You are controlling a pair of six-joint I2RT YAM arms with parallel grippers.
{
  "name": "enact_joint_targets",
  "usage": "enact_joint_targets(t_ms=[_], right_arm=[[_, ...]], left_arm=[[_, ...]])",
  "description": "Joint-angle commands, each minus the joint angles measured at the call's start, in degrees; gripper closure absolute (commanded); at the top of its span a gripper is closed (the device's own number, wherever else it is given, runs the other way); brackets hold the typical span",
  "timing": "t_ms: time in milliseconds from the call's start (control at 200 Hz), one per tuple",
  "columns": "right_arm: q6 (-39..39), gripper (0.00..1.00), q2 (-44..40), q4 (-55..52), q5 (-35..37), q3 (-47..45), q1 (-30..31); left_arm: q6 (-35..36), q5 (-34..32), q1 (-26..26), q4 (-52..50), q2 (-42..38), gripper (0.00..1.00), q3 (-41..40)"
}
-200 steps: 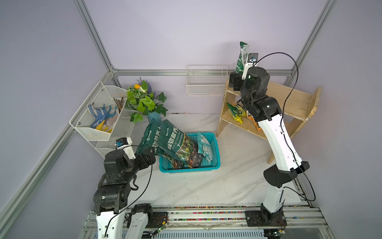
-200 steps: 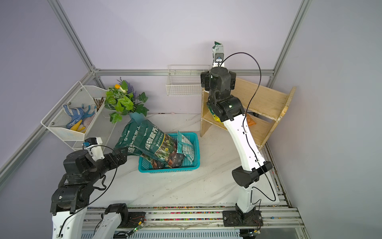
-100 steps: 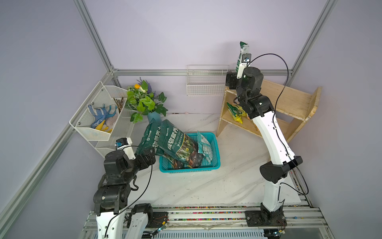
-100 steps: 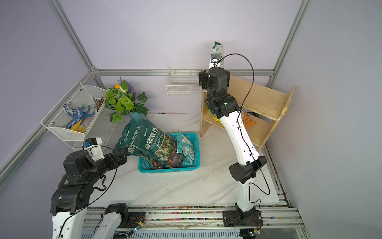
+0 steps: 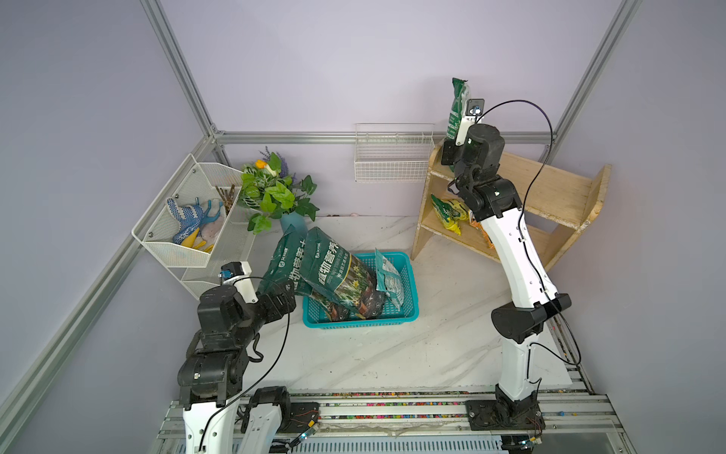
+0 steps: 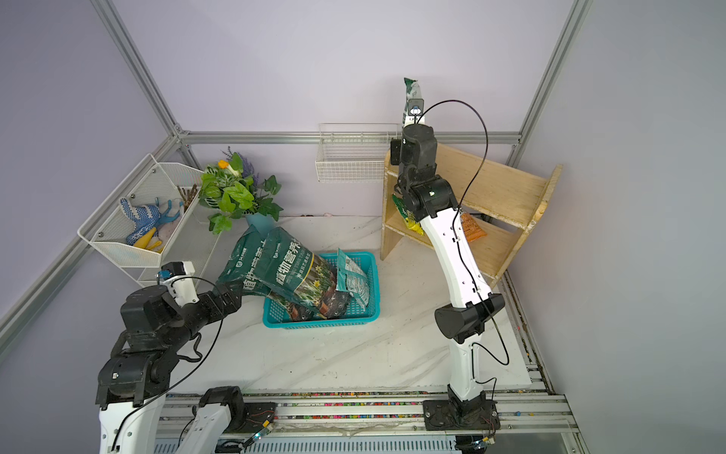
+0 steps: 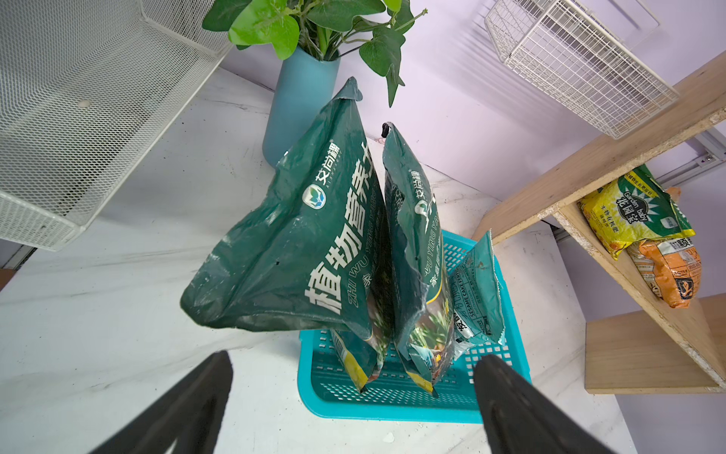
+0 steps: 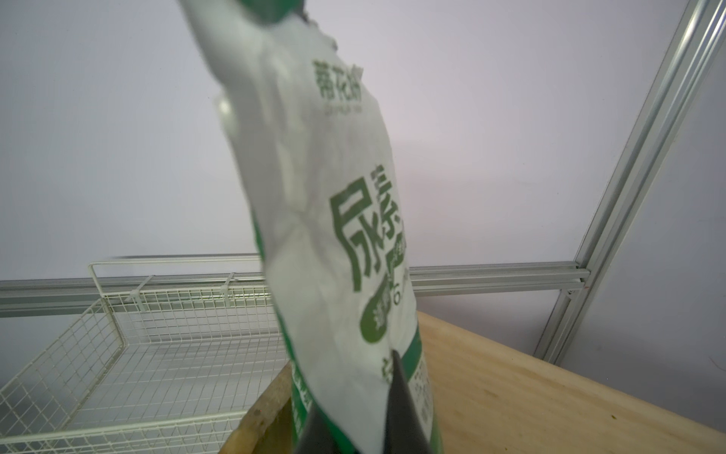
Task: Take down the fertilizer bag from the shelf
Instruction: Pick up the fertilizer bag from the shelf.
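The right gripper [image 8: 353,389] clamps the bag [image 8: 326,196] near its lower edge. The bag stands upright at the shelf's [image 8: 530,393] top tier, beside the wire basket [image 8: 118,353]. The left gripper [image 7: 355,355] hangs wide open, facing the teal basket [image 7: 393,412].

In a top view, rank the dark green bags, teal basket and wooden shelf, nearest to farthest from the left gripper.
1. Dark green bags, just ahead of the left gripper.
2. Teal basket, mid-table.
3. Wooden shelf, back, right side.
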Motion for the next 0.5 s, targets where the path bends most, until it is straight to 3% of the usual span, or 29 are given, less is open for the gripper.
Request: enact_joint_targets(t_ms=[0,265,495], right_arm=[[-0.26,1.00,-2.14,1.93,0.90,-1.46,0.12],[2.50,1.00,-12.37,7.04,-1.37,-12.02,0.43],[0.72,1.00,-21.52,13.70,1.02,-22.86,4.03]], left_arm=[[-0.31,1.02,0.34,1.01,-0.37,0.00,-2.59],[-0.30,1.17,0.32,1.01,-0.39,0.00,-2.59],[-0.24,1.07,0.34,1.01,-0.39,0.00,-2.53]])
